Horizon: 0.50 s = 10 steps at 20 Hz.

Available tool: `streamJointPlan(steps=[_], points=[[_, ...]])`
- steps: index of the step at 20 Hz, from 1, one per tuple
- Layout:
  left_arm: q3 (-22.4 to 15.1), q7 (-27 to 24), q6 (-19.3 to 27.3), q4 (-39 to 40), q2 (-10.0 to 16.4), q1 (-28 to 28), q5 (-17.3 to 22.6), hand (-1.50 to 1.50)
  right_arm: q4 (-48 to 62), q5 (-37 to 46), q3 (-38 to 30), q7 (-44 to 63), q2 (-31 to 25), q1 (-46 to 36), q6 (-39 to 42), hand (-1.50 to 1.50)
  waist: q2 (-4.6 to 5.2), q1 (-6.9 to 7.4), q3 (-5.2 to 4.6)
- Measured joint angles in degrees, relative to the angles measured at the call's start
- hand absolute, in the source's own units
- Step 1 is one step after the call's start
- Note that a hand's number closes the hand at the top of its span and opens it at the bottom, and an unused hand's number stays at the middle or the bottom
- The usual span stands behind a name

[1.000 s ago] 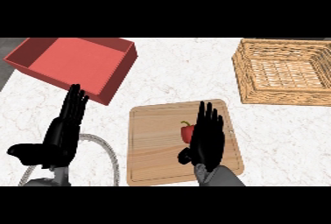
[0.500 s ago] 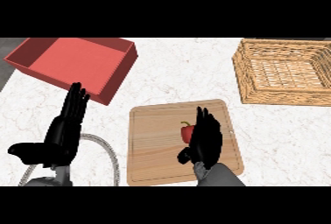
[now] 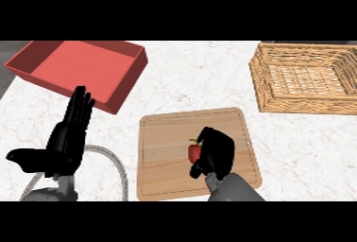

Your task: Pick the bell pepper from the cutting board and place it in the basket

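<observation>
- Head view, task thing: bell pepper (image 3: pixel 193 152), red, stalk up, lying near the middle of the cutting board (image 3: pixel 164 142), not yet lifted.
- Right robot hand (image 3: pixel 216 153) bent down over the bell pepper's right side, fingers curled round it and clamped on; probably set that way for a straight lift off the cutting board.
- Left robot hand (image 3: pixel 70 137) resting at the view's left, fingers straight, pointing up, holding nothing; seemingly no part in the grasp.
- Basket (image 3: pixel 259 80) well apart, at the upper right of the bench (image 3: pixel 188 80); only its woven bottom showing inside.
- Red box (image 3: pixel 129 85) at upper left, nothing visible in it; likely irrelevant to the task.
</observation>
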Motion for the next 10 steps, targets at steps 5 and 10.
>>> streamJointPlan(steps=[5,10], points=[[1.2,-1.4,-1.6,1.2,-0.4,0.5,0.3,0.0,1.9,0.5,-0.3,-1.3,0.2,-1.8,1.4,1.5,-0.01,0.03,0.01],[0.0,-1.4,-1.3,0.6,-1.3,0.5,-0.7,0.0,4.2,-6.0,-0.4,-15.8,-3.6,-2.9,4.9,1.5,-0.34,0.92,-0.08]])
